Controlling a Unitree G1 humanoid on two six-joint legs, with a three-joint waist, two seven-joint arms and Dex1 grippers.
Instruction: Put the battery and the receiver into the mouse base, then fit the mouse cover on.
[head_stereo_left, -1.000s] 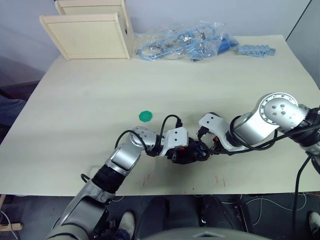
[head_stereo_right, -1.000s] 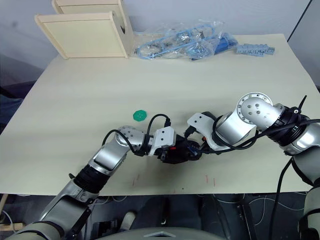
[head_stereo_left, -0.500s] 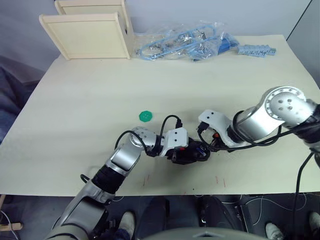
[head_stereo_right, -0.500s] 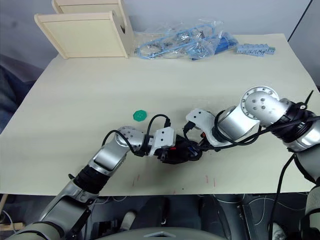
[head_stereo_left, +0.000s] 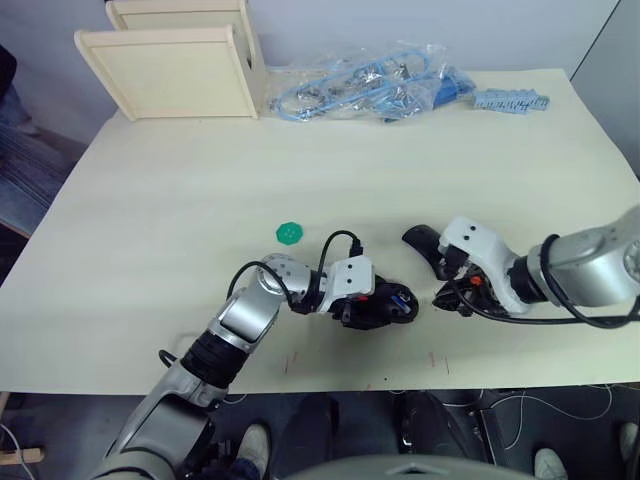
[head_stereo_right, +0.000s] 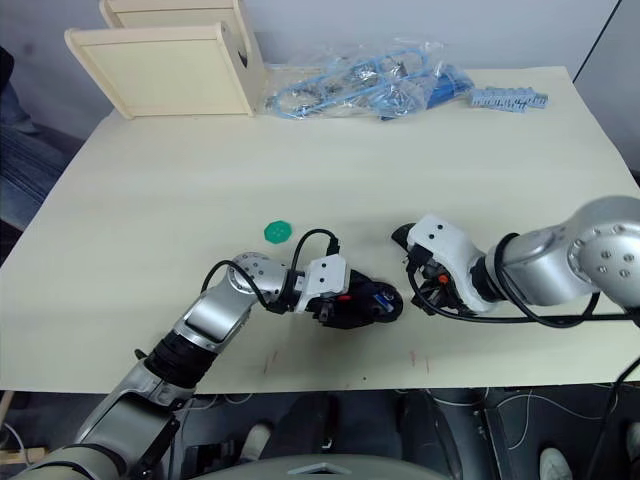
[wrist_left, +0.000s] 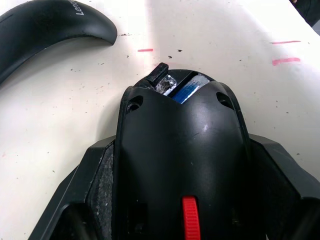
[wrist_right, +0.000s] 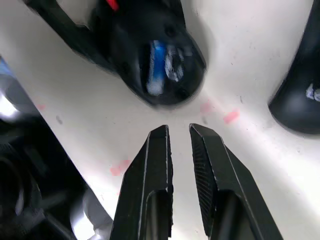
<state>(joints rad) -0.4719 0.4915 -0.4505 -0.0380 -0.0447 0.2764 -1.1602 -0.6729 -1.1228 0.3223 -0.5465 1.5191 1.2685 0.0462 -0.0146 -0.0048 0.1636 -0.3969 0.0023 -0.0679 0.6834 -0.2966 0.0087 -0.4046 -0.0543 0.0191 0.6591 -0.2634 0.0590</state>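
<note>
1. While the left gripper clamps the mouse base between its two black fingers, the base rests on the table with its open inside facing up.
2. The battery sits in the base's slot at the end farthest from the left wrist, its blue and silver showing.
3. The right gripper hovers just beside that far end of the base, apart from it, its fingers nearly together with a narrow gap and nothing held between them.
4. The mouse cover lies on the table close behind the right gripper's wrist housing, which partly hides it; in the right wrist view it lies off to one side of the fingertips.
5. A green disc lies on the table beyond the left forearm, well apart from both grippers.
6. I cannot make out the receiver.
</note>
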